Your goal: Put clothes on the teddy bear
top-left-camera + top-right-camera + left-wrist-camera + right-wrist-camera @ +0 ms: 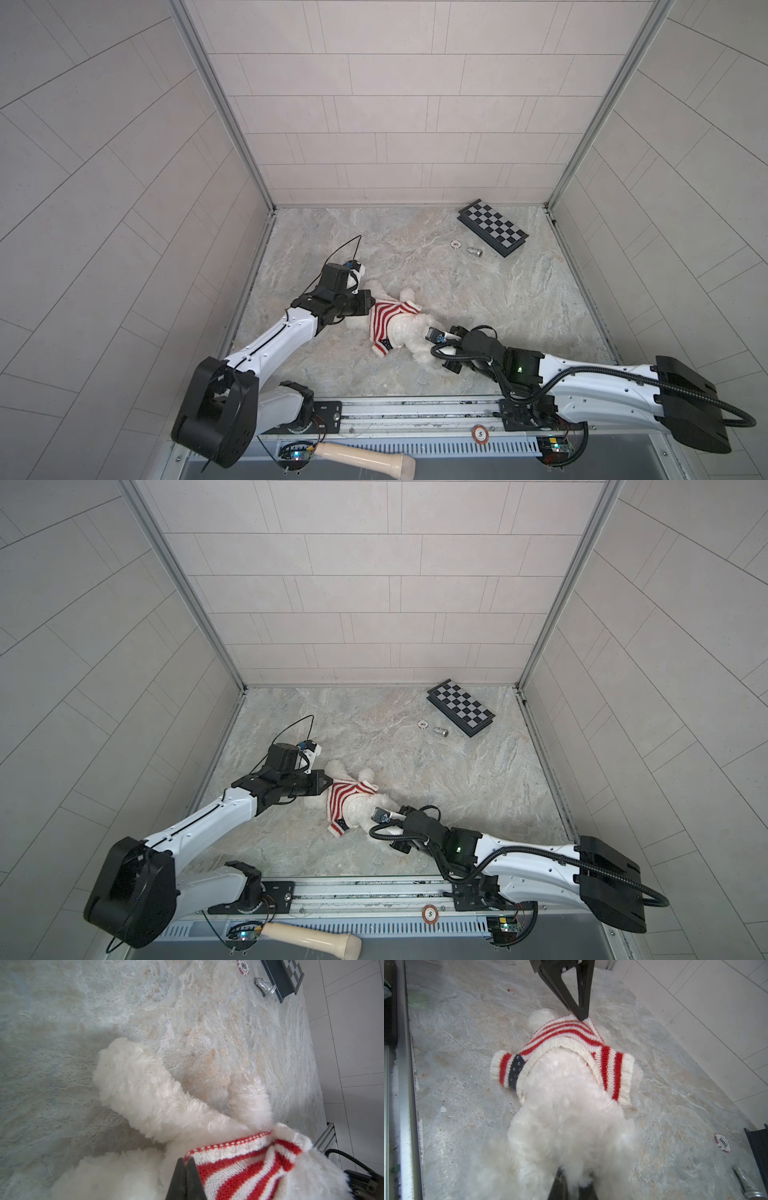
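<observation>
– Grey marbled surface (457, 316): where on it is the fluffy white plush teddy bear (407, 337)?
– Toward the front edge, left of middle, with the red-and-white striped knit sweater (388, 318) round its trunk. Its long axis runs claw to claw, legs toward the left edge.
– Grips?
– Left claw (185, 1164) is pinched tight on the sweater hem. Right claw (574, 1176) is nipped on head fur. Pull along that axis, I'd judge.
</observation>
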{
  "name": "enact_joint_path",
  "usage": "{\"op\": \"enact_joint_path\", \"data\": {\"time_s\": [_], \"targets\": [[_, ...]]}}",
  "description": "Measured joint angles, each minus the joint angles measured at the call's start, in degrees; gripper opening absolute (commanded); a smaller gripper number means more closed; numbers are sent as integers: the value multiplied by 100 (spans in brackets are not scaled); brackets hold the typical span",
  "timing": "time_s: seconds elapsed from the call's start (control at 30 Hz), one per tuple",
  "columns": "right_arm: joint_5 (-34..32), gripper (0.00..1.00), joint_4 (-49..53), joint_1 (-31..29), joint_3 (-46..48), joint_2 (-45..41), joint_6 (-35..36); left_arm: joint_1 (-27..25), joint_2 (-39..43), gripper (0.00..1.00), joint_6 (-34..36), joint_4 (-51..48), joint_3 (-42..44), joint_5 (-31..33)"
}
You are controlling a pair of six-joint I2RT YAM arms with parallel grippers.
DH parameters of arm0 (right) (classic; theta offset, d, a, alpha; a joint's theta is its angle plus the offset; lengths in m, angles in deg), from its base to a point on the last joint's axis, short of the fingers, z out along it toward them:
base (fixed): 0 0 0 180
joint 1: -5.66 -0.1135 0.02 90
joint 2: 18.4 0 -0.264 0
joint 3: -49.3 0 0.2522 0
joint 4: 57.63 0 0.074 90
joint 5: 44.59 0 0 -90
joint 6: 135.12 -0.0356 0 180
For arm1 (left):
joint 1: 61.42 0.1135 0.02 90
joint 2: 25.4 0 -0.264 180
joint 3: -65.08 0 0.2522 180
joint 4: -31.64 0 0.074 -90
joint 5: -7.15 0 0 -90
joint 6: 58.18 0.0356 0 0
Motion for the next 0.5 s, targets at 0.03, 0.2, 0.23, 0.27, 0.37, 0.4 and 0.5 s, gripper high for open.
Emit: {"op": "enact_joint_path", "data": {"time_s": [0.03,0.2,0.23,0.27,0.37,0.4,0.5], "targets": [[-11,0,-17,-4,50,-87,50,2,-2,0,2,0,22,2],[-90,0,-15,-2,164,-317,151,-20,76,0,48,11,55,13],[-129,0,-4,-4,149,-317,146,-66,122,0,68,13,55,48],[-173,0,33,-9,116,-297,131,-122,153,0,87,11,50,90],[-361,0,188,-22,-98,-79,55,-339,192,12,109,11,35,144],[-426,0,243,-24,-186,22,9,-393,205,21,111,4,35,168],[-691,0,372,-22,-463,317,-284,-450,413,50,214,-111,35,278]]}}
